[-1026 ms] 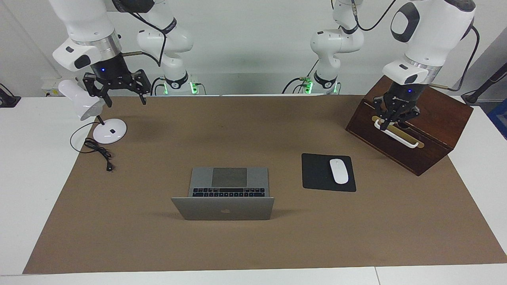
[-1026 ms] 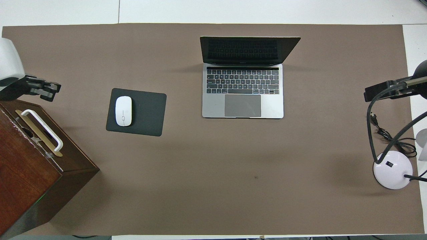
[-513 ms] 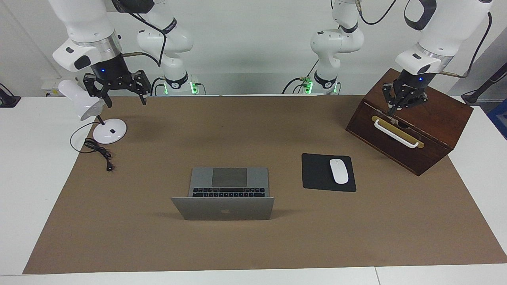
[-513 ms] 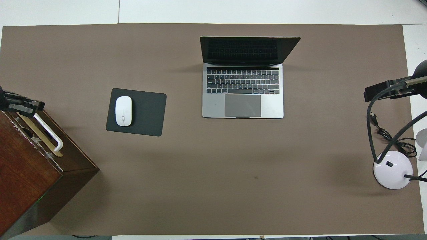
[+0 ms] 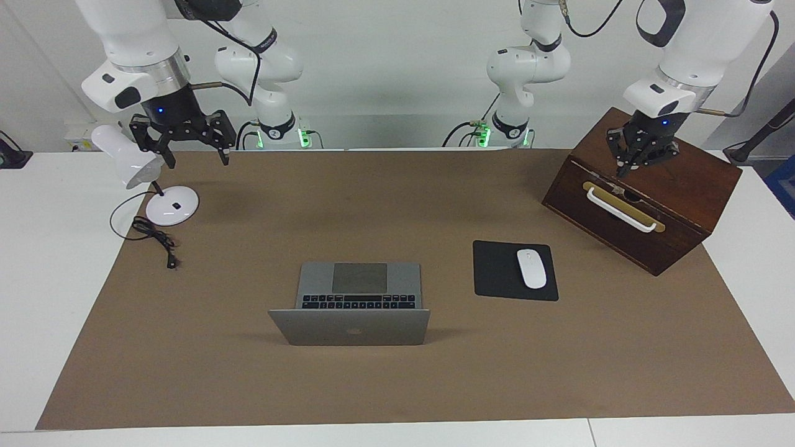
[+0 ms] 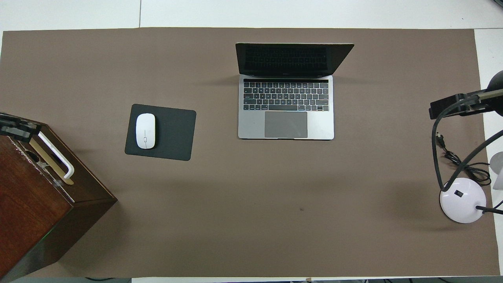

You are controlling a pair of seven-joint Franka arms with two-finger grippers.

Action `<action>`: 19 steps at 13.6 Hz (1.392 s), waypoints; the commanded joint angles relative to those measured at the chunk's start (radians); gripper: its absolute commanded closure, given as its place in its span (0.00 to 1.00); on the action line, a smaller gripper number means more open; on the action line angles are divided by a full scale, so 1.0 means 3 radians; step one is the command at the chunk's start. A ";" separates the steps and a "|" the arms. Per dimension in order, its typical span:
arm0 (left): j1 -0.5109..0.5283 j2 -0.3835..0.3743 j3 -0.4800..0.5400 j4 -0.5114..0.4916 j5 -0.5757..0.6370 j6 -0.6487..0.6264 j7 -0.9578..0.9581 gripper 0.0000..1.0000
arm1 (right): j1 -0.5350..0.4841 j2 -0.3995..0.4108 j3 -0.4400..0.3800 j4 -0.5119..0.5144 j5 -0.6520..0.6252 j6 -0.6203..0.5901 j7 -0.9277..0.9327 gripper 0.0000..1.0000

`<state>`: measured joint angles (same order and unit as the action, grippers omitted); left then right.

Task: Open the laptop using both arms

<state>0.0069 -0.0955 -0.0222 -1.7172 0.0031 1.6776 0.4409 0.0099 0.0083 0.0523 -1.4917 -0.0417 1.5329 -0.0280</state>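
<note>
- Lying near the middle of the brown mat, the laptop (image 5: 357,303), already opened, lid standing up with the logo side turned away from the robots, keys and trackpad facing them.
- Sitting just beside a black mouse pad (image 5: 513,270) with a white mouse (image 5: 531,268), toward the left arm's end of the table.
- Probably handling as stiff, thin metal: smooth and slippery under the fingers, moderately light, with a fragile screen and hinge.
- Judging the best hold: pressing down the base near the trackpad edge with one gripper, lifting the lid by its free edge with the other, never touching the screen.
- Hanging over the wooden box (image 5: 683,186), above its white handle (image 5: 621,210), the left gripper (image 5: 640,162), fingers looking narrow, holding nothing.
- Hovering beside the white desk lamp (image 5: 133,164) near the mat's corner, the right gripper (image 5: 195,154), fingers spreading wide, empty.
- Staying well apart from the laptop, both grippers.
</note>
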 commanded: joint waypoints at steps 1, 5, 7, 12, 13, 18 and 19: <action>0.0033 -0.0065 0.0012 -0.0029 0.0097 -0.0044 0.0013 1.00 | -0.0012 0.0049 -0.0011 0.0089 0.0093 -0.0068 0.0057 0.00; 0.0151 -0.0065 0.0012 -0.0039 0.0107 0.0012 0.0003 1.00 | -0.0012 0.0049 -0.0011 0.0089 0.0093 -0.0068 0.0057 0.00; 0.0156 -0.0055 0.0007 -0.0018 0.0107 0.0022 -0.0094 1.00 | -0.0012 0.0049 -0.0011 0.0089 0.0093 -0.0068 0.0057 0.00; 0.0003 -0.0019 -0.0023 0.0038 0.0199 0.0150 -0.0917 1.00 | -0.0018 0.0059 -0.0041 0.0099 0.0098 -0.0088 0.0057 0.00; 0.0003 -0.0019 -0.0023 0.0038 0.0199 0.0155 -0.0928 1.00 | -0.0018 0.0059 -0.0082 0.0099 0.0093 -0.0093 0.0057 0.00; -0.0053 -0.0004 0.0017 0.0043 0.0153 0.0165 -0.1070 1.00 | -0.0018 0.0059 -0.0184 0.0079 0.0093 -0.0058 0.0047 0.00; -0.0064 -0.0014 0.0033 0.0038 0.0148 0.0165 -0.1162 0.76 | -0.0023 0.0059 -0.0184 0.0079 0.0093 -0.0058 0.0047 0.00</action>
<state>0.0161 -0.0962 -0.0312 -1.7090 0.0430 1.7174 0.1470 0.0081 0.0112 -0.0024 -1.4916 -0.0416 1.5327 -0.0272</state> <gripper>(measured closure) 0.991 0.000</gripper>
